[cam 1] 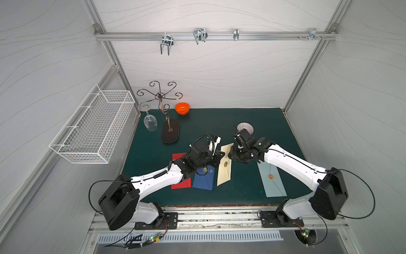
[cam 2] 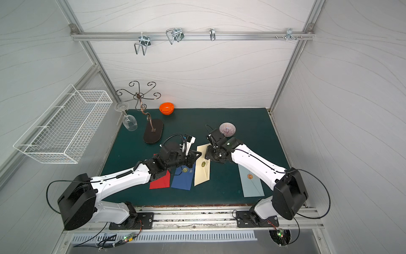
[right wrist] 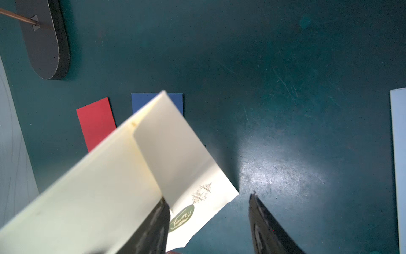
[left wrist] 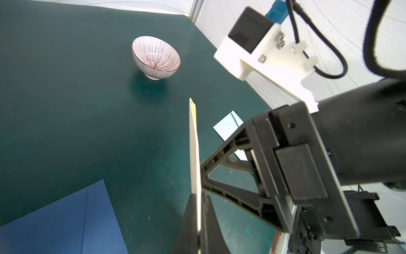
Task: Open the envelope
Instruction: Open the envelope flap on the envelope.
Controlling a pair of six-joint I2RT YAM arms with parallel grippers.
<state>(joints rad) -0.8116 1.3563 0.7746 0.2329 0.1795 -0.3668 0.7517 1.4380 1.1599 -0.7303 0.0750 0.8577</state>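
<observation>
Cream paper envelope (cam 1: 224,169), long and narrow, is the one being worked. It sits near the middle of the dark green mat (cam 1: 219,123), between the dark blue envelope (cam 1: 204,182) and the pale blue envelope (cam 1: 273,182), which lies well apart. A flat red envelope (right wrist: 96,123) lies to the left of the blue one. The far end of the cream one looks raised off the mat. We cannot tell whether its near end rests on the surface.

We see the left gripper (left wrist: 198,195) with its jaws pressed together on one long edge of the envelope, which runs edge-on away from that wrist camera. We judge this grip is there to keep the body from sliding or twisting while the other arm works on the closure.

The right gripper (right wrist: 208,195) meets it from the opposite side with its jaws apart and nothing clamped. In its wrist view the triangular flap (right wrist: 175,149) stands slightly away from the envelope body. The flap's tip, bearing a round green seal (right wrist: 182,220), reaches into the gap beside one finger. We read this as lining up to pinch the flap and peel it back, so the opening is only begun.
</observation>
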